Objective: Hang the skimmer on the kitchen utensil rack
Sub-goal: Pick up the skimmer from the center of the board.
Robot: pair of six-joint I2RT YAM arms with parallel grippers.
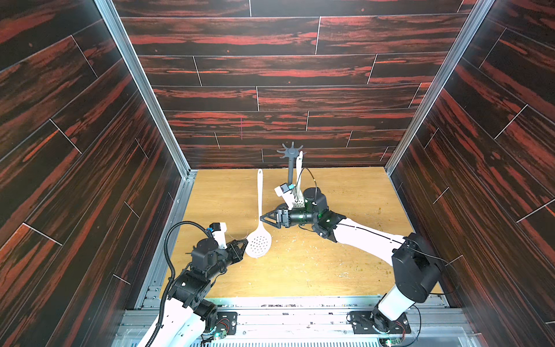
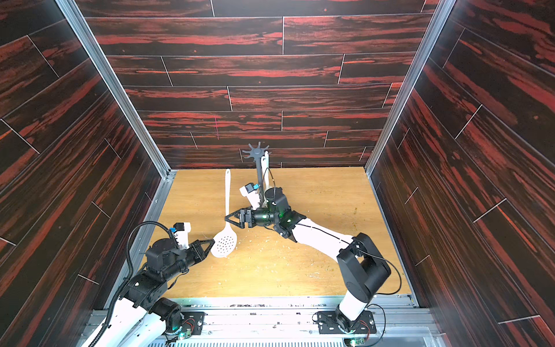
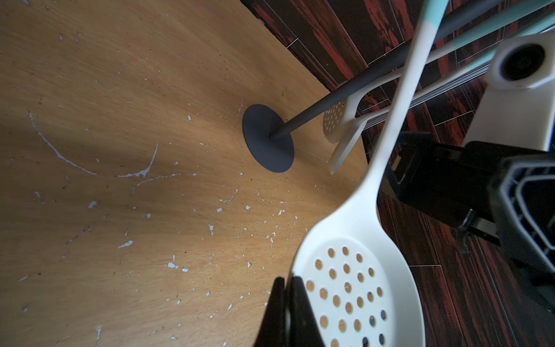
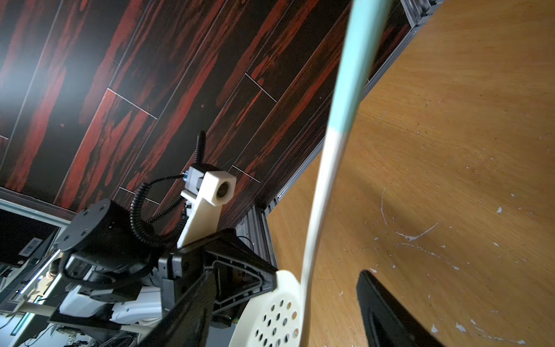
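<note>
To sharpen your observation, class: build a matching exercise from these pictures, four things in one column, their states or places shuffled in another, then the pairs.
1. left gripper
2. right gripper
3. kitchen utensil rack
4. skimmer

a. upright at the back of the table, a white utensil hanging on it
b. open, jaws either side of the skimmer's handle
c. white, holed bowl, not yet hung
d. shut on the skimmer's bowl rim

Pairs: 1-d, 2-b, 3-a, 4-c

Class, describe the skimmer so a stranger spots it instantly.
On the wooden table, look left of the dark utensil rack. The skimmer is the long white tool, its round holed bowl pinched by the left pincer; unlike its white neighbours, it hangs from no hook.
</note>
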